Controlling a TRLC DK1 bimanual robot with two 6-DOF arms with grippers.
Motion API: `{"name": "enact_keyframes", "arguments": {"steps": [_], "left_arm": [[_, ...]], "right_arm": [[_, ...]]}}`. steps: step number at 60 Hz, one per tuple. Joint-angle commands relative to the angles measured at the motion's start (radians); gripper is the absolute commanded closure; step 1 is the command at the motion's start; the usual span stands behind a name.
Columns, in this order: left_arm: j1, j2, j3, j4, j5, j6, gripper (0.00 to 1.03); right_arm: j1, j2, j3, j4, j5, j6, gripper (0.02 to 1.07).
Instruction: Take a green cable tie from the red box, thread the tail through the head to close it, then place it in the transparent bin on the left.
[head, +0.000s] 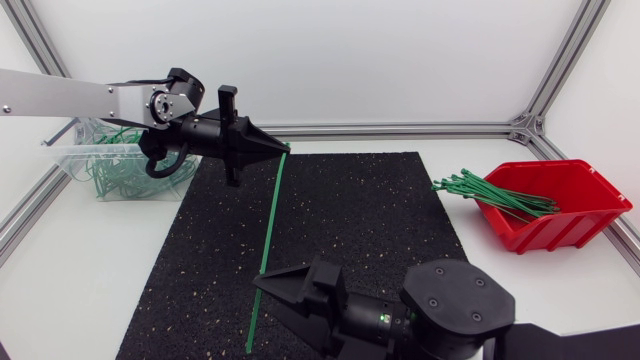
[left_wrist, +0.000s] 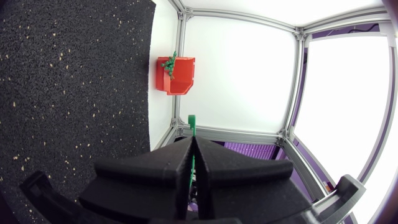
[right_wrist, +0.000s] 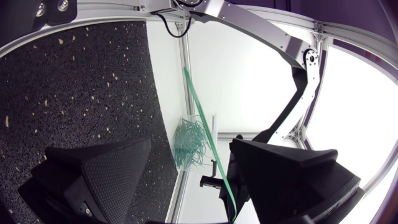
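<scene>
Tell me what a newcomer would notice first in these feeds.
The long green cable tie stretched straight over the black mat, its far end pinched in the left gripper and its length passing between the open fingers of the right gripper. Next, the red box at right with loose ties poking out, and the clear bin at left holding green loops.

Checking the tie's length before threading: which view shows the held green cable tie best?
The head view: the green cable tie runs full length from the left tool past the right tool. Left wrist shows only its end; right wrist a long stretch with the free end.
</scene>
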Motion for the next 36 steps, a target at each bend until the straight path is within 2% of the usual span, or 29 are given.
{"name": "enact_keyframes", "arguments": {"steps": [1,7,13,17,23,27,36], "left_arm": [[0.015,0.024,-0.018,-0.012,0.02,0.005,1.0],[0.023,0.029,-0.018,-0.014,0.024,0.006,1.0],[0.025,0.034,-0.026,-0.014,0.026,0.012,1.0],[0.025,0.032,-0.028,-0.014,0.027,0.012,1.0],[0.023,0.034,-0.029,-0.014,0.029,0.012,1.0],[0.02,0.034,-0.031,-0.014,0.029,0.012,1.0],[0.02,0.034,-0.034,-0.014,0.03,0.012,1.0]], "right_arm": [[0.021,0.019,-0.018,0.021,0.006,-0.042,0.32],[0.03,0.024,-0.01,0.026,0.005,-0.041,0.34],[0.05,0.018,-0.005,0.026,0.0,-0.048,0.55],[0.055,0.016,0.004,0.026,0.0,-0.048,0.65],[0.055,0.024,0.019,0.029,-0.001,-0.048,0.71],[0.053,0.024,0.028,0.029,-0.001,-0.05,0.81],[0.046,0.03,0.037,0.029,-0.004,-0.048,0.81]]}}
